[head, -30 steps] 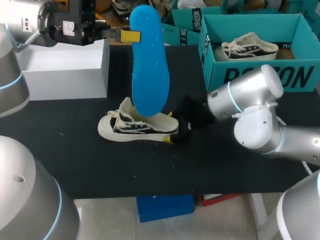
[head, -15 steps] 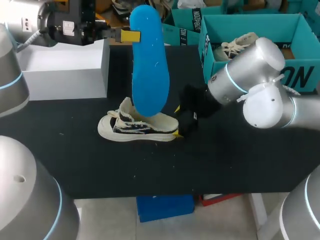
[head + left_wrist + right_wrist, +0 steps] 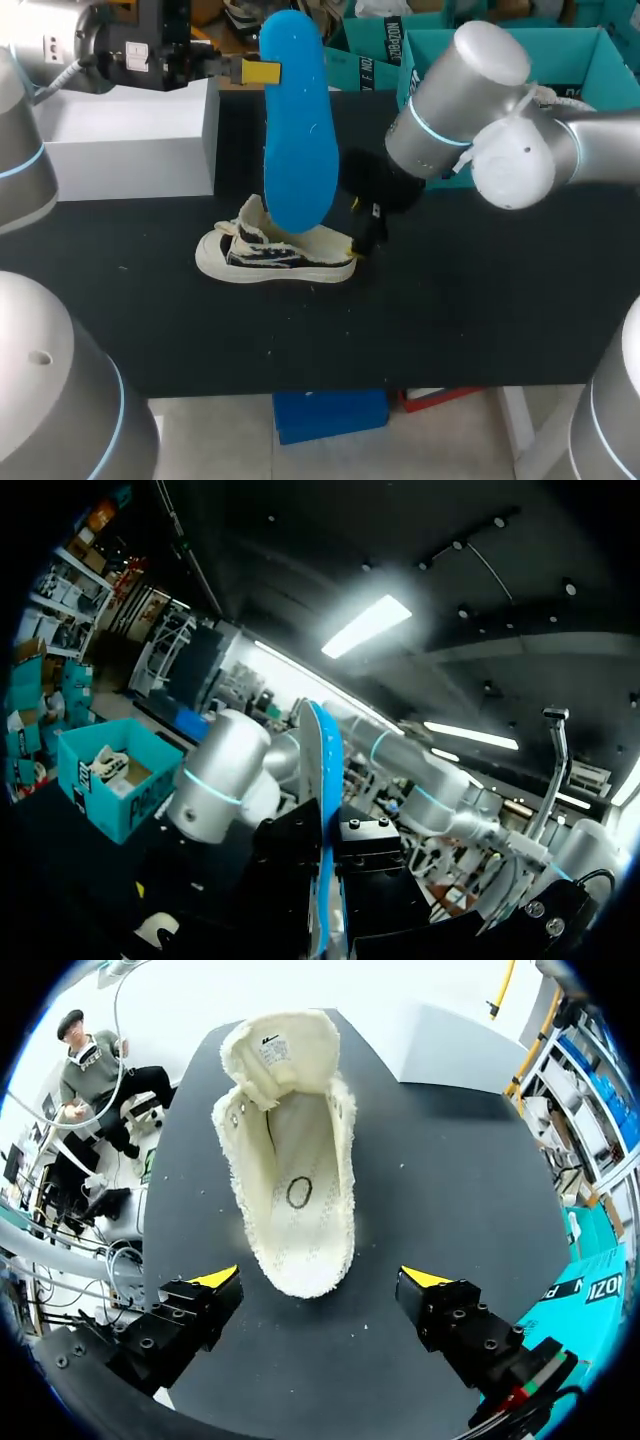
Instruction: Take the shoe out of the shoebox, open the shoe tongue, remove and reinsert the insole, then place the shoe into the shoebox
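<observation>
Gripper on right arm (image 3: 320,1278) spread wide and empty, tips either side of the heel end of the shoe (image 3: 290,1160), not touching it; tongue folded back. Left gripper (image 3: 270,72) clamps the top of the blue insole (image 3: 297,130), which hangs upright above the shoe. Shoe sits sole-down on the black table (image 3: 450,310); shoebox (image 3: 560,35) behind the right arm.

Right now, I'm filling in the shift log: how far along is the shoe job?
Done: the shoe sits on the table outside the shoebox, tongue folded open, insole out. In hand: the left end effector grips the blue insole upright above the shoe; the right end effector is open by the heel. Left: reinsert the insole, box the shoe.
</observation>
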Motion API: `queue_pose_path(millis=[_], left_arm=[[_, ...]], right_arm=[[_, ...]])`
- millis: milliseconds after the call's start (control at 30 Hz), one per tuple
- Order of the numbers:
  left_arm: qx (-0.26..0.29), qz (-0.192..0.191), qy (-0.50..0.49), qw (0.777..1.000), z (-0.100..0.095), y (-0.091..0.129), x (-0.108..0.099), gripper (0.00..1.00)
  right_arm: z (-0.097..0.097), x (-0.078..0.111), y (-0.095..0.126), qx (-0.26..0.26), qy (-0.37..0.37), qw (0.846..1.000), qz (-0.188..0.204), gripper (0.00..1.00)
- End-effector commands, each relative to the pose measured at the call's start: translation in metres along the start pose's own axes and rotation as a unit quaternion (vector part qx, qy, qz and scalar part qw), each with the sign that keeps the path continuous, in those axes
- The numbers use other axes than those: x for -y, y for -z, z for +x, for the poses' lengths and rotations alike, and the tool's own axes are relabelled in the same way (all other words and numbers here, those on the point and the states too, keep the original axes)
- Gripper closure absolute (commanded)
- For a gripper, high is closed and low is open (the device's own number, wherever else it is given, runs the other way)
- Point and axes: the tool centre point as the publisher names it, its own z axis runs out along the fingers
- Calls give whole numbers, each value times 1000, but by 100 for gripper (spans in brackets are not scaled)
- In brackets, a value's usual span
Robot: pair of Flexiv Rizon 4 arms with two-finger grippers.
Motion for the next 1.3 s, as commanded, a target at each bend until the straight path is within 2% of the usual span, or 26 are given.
queue_pose_path(millis=[33,267,600,700,1300], left_arm=[[2,1,0,1000,0,-2,-1,100],[2,1,0,1000,0,-2,-1,100],[2,1,0,1000,0,-2,-1,100],[2,1,0,1000,0,-2,-1,100],[2,1,0,1000,0,-2,-1,100]], right_arm=[[0,-7,7,1,1,994,107,0],[0,-14,11,0,7,992,129,0],[-4,-24,11,1,13,990,140,0],[-5,-27,8,-7,18,987,158,0],[-8,-29,6,-11,19,987,162,0]])
